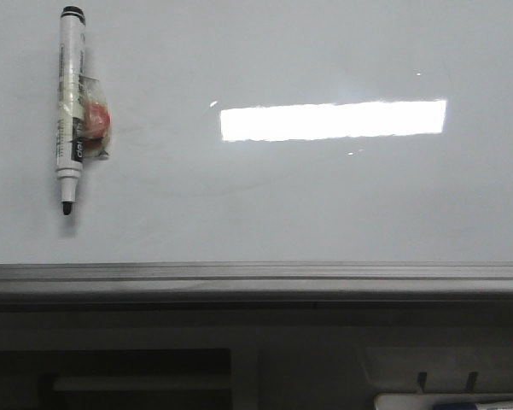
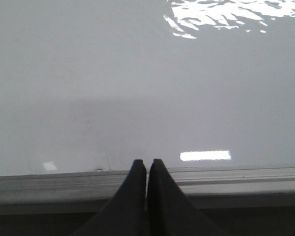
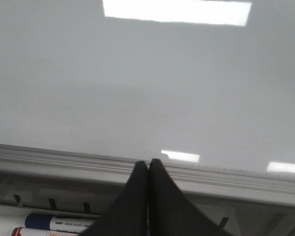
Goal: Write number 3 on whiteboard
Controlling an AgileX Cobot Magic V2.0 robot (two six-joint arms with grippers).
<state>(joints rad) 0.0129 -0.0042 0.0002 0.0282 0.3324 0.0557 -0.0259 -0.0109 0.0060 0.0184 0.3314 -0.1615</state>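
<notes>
Black fingers of the left gripper (image 2: 147, 164) and right gripper (image 3: 147, 164) were pressed together, holding nothing, over the grey ledge (image 1: 256, 278); beyond them lay the whiteboard (image 1: 324, 196), unmarked, with a marker (image 1: 71, 107) far left of both

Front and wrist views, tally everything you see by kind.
markers: 3 (black-tipped marker on the whiteboard; blue marker and red marker below the ledge)
whiteboard: 1
grippers: 2 (left gripper, right gripper, both shut)
Total: 6
</notes>
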